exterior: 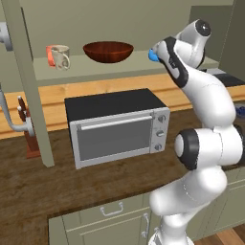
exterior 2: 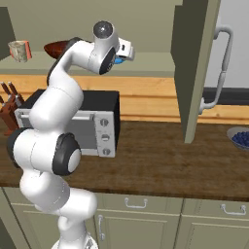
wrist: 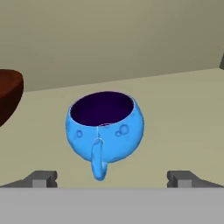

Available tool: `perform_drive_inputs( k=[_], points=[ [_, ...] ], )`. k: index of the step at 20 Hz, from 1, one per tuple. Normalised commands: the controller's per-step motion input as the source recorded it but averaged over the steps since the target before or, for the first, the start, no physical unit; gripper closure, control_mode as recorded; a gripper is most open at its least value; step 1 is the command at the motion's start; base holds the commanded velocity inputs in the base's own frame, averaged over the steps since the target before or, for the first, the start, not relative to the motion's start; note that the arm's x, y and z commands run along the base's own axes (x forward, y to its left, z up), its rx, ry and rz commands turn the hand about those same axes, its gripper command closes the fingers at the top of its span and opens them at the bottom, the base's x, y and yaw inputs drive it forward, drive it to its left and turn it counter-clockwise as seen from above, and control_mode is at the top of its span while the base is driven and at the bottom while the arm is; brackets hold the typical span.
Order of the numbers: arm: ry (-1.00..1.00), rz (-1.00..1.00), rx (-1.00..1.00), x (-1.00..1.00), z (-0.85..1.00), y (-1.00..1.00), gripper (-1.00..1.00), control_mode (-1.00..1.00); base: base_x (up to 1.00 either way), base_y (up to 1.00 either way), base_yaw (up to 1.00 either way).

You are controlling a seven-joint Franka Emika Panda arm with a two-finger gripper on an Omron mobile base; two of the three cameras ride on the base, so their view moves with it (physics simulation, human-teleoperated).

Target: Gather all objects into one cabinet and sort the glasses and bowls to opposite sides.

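step: reaching for blue cup point(wrist: 105, 131) | cup: upright on cabinet shelf point(wrist: 183, 109), handle toward hand, just right of red-brown bowl point(wrist: 8, 98) | hand point(wrist: 112, 178): spread wide, empty | advice: straddle cup body, clear of handle, then close.

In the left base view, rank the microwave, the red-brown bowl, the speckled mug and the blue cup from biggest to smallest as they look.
1. Microwave, by far the largest.
2. Red-brown bowl, much wider than the mug.
3. Speckled mug.
4. Blue cup, which looks smallest, but the arm hides most of it, so its place against the mug is unsure.
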Motion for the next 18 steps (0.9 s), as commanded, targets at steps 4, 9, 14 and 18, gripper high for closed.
perform_drive_inputs(
  k=[4,9,14,18],
  points=[
    [0.0,0.0,0.0,0.42,-0.16,0.0,-1.0,-1.0,0.0,0.0,0.0],
    [0.0,0.0,0.0,0.44,0.0,0.0,-1.0,-1.0,0.0,0.0,0.0],
    [0.0,0.0,0.0,0.41,-0.01,0.0,-1.0,-1.0,0.0,0.0,0.0],
    [0.0,0.0,0.0,0.09,0.0,0.0,-1.0,-1.0,0.0,0.0,0.0]
  ],
)
